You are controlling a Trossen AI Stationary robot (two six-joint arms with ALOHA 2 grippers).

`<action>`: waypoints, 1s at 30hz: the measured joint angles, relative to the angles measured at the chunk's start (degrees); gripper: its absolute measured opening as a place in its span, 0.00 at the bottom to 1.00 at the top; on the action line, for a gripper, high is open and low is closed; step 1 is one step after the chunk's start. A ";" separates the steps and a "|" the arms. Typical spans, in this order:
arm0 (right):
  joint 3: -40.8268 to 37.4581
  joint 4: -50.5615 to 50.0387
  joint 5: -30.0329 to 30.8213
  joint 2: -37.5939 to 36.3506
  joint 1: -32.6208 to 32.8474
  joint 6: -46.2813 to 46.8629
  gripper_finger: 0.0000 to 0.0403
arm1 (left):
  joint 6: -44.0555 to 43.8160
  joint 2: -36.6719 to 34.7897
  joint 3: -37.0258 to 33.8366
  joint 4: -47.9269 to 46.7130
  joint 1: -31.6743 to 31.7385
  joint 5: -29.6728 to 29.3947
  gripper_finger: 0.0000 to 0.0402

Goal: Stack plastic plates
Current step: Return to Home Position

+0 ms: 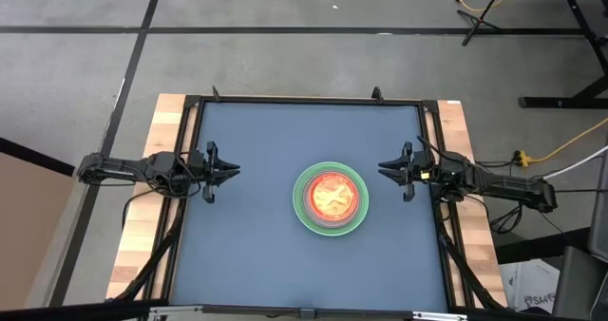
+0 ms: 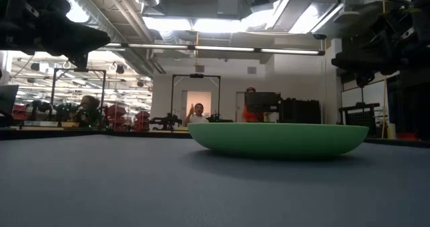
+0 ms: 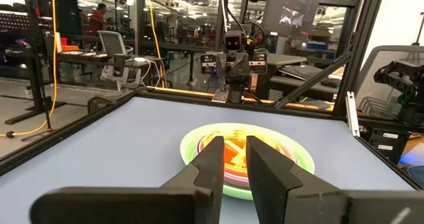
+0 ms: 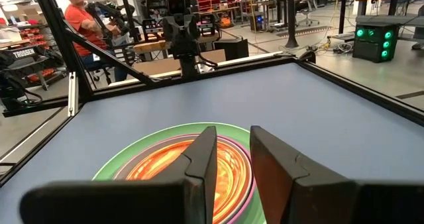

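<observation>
The plastic plates sit nested in one stack (image 1: 330, 198) right of the table's middle. The large green plate (image 2: 279, 141) is lowest and rests on the table. A magenta rim (image 4: 246, 177) shows inside it, and a translucent orange plate (image 4: 159, 168) lies on top. The plates between them are mostly hidden. My left gripper (image 1: 236, 170) hovers over the table's left part, open by a narrow gap, pointing at the stack (image 3: 291, 159). My right gripper (image 1: 382, 170) hovers just right of the stack, also narrowly open. Neither touches a plate.
A blue-grey mat (image 1: 256, 254) covers the table inside a black frame (image 1: 304, 100). Wooden strips (image 1: 142, 236) run along both sides. People (image 4: 83, 25) and lab equipment stand in the room beyond the table.
</observation>
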 joint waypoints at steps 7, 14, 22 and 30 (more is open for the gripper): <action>0.00 -0.03 0.00 0.00 0.00 0.02 0.21 | 0.39 0.00 0.02 -0.02 -0.01 -0.22 0.14; 0.00 -0.05 0.00 0.00 0.00 0.04 0.21 | 3.42 0.00 0.02 0.00 -0.01 -0.44 0.14; 0.00 -0.05 0.00 0.00 -0.02 0.03 0.21 | 11.24 0.00 0.02 0.00 -0.01 -0.46 0.14; 0.00 -0.06 -0.02 0.00 -0.02 0.03 0.21 | 9.13 0.00 0.02 -0.01 -0.01 -0.45 0.14</action>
